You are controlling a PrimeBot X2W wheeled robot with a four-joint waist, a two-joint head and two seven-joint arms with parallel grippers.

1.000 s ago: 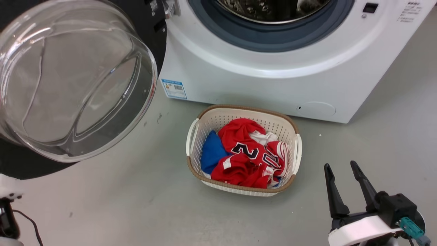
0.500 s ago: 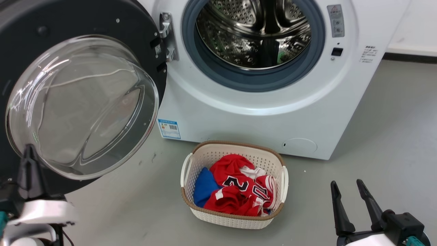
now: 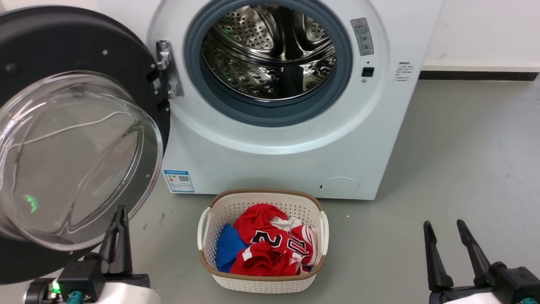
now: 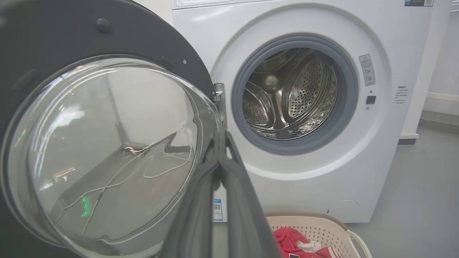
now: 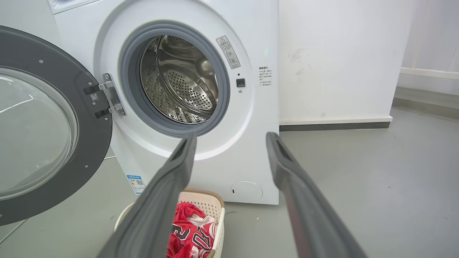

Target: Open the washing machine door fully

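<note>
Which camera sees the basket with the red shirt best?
The head view: it looks down on the whole basket, red shirt inside. The left wrist view catches just one corner at its bottom edge. In the right wrist view, a finger of the right hand covers part.

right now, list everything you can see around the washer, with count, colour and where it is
front-loading washing machine: one, white, against the wall
round glossy washing machine door with clear glass bowl: one, black, swung open left of the porthole
perforated steel drum: one, silver, inside a grey rubber ring
metal hinge: one, silver, between door and porthole
small label: one, blue, low on the front, left
round cap: one, white, low on the front, right
perforated laundry basket: one, white with brown rim, on the grey floor
crumpled jersey: one, red, in the basket
cloth: one, blue, beside the jersey
left gripper: dark, shut, before the door glass
right gripper: dark, open, lower right
</note>
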